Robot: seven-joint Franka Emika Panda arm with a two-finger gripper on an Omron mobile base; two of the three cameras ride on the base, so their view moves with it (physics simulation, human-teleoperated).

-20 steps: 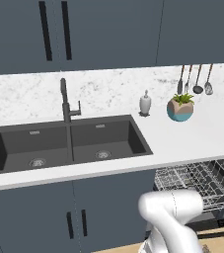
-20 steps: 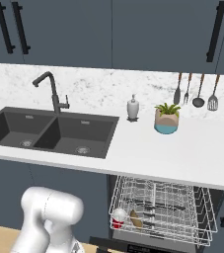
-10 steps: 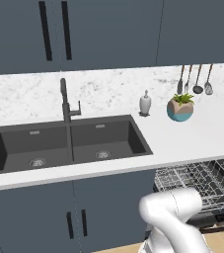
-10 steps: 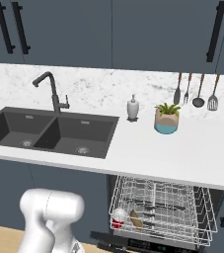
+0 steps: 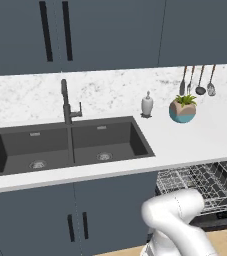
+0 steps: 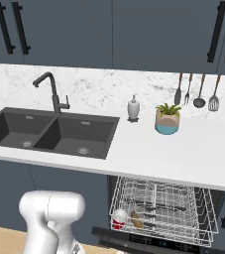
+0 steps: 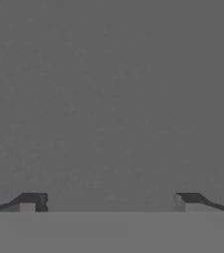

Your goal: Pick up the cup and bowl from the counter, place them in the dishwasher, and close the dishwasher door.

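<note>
- The gripper [image 7: 108,201] stood wide open, its two dark fingertips [image 7: 33,201] far apart at 7 and 5 o'clock of the hand view, with nothing between them.
- Ahead of the fingertips lay a plain flat grey surface; what it was could not be told.
- In the right base view, the dishwasher [image 6: 164,211] sat open at 5 o'clock, its wire rack [image 6: 134,196] pulled out under the counter [image 6: 193,158].
- A small red-and-white cup [image 6: 119,220] stood at the rack's 7 o'clock corner, with a brownish thing, likely the bowl [image 6: 137,222], just beside it at 3 o'clock.
- The dishwasher door [image 6: 148,242] was tilted partway up in front of the rack, only its dark top edge showing.
- Judged as a stiff, hinged panel, the door would be moderately heavy and smooth-faced; the bar handle or the top edge seemed the best hold for swinging it shut.
- On the counter stood a soap dispenser [image 6: 133,108] and a potted plant [image 6: 166,119], near the sink [image 6: 49,133].
</note>
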